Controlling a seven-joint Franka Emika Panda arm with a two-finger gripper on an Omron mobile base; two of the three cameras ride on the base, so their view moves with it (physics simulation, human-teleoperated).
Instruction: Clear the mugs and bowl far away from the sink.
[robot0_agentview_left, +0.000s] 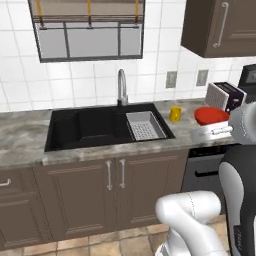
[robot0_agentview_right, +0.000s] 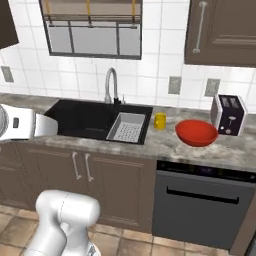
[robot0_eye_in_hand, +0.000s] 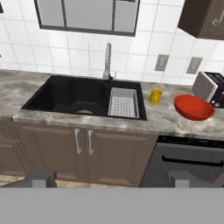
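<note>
Jaws wide open, holding nothing, hanging well back from the surface (robot0_eye_in_hand: 166, 120). Yellow mug (robot0_eye_in_hand: 155, 96) sits just right of the sink (robot0_eye_in_hand: 83, 97), ahead of the jaws and a bit right; red bowl (robot0_eye_in_hand: 194, 107) is further right, by the toaster (robot0_eye_in_hand: 210, 89). I count one mug and one bowl; can't spot the white mug.

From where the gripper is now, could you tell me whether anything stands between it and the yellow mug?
Nothing visible does. In the hand view the open gripper hangs in front of the cabinets, and the yellow mug stands alone on the counter, between the sink and the red bowl.
</note>
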